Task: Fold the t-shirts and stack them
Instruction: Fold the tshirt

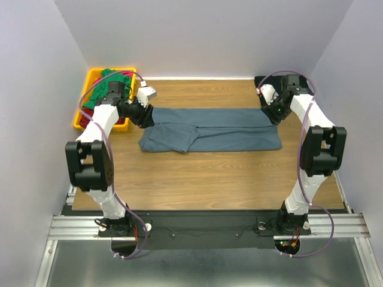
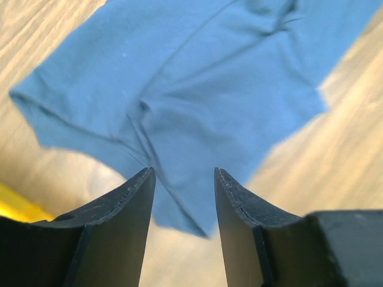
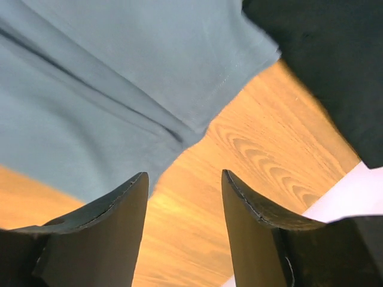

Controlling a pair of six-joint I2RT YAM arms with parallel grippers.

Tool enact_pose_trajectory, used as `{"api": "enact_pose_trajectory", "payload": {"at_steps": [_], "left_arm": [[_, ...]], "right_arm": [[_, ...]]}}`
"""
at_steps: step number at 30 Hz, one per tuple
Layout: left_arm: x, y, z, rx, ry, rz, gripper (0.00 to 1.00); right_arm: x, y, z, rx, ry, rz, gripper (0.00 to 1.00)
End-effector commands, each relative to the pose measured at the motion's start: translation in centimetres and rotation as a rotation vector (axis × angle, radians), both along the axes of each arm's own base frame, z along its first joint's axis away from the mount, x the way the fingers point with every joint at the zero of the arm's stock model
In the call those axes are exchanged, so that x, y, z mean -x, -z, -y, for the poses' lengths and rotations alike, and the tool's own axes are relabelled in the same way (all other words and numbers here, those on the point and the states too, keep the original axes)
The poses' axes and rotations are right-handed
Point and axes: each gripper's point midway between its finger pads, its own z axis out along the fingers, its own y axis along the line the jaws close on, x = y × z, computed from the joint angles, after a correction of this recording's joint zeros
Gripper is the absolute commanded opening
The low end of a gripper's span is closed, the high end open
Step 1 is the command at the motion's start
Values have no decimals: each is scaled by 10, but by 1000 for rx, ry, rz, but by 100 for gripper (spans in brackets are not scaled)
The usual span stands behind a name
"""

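Note:
The slate blue-grey t-shirt (image 1: pixel 209 128) lies on the wooden table as a long band folded lengthwise. My left gripper (image 1: pixel 145 118) hangs open over its left end; the left wrist view shows the cloth (image 2: pixel 197 78) below the open, empty gripper (image 2: pixel 182 173). My right gripper (image 1: pixel 273 112) is open over the shirt's right end; in the right wrist view the gripper (image 3: pixel 184 176) is above bare wood just beside the shirt's corner (image 3: pixel 119 78). The black t-shirt (image 1: pixel 263 81) lies at the back right corner and also shows in the right wrist view (image 3: pixel 335 60). The green t-shirt (image 1: pixel 111 78) and the red t-shirt (image 1: pixel 122 121) lie in the tray.
The yellow plastic tray (image 1: pixel 81 113) stands at the back left, under my left arm, and a corner of it shows in the left wrist view (image 2: pixel 12 206). White walls close in the table at the back and both sides. Bare wood (image 1: pixel 209 179) lies in front of the shirt.

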Motion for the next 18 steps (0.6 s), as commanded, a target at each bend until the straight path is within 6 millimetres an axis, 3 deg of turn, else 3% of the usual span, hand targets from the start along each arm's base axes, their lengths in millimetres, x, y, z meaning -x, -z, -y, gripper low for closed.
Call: {"api": "enact_pose_trajectory", "payload": {"at_steps": [1,4,8,14,18], "left_arm": [[26,-16,4,84,-120,-15,54],[43,6,5,110,-182,-80,51],[39,31,-10,56,-301,-120,41],[34,59,-30,-71,-331,-130,49],[39,89,-37,-143,-289,-207,44]], "right_arm": [[17,-43,-38,-213,52,36,57],[35,-30,-67,-301,63,-43,53],[43,-1,-83,-312,99,-127,46],[51,42,-63,-199,140,-179,47],[67,72,-49,-119,156,-233,46]]}}
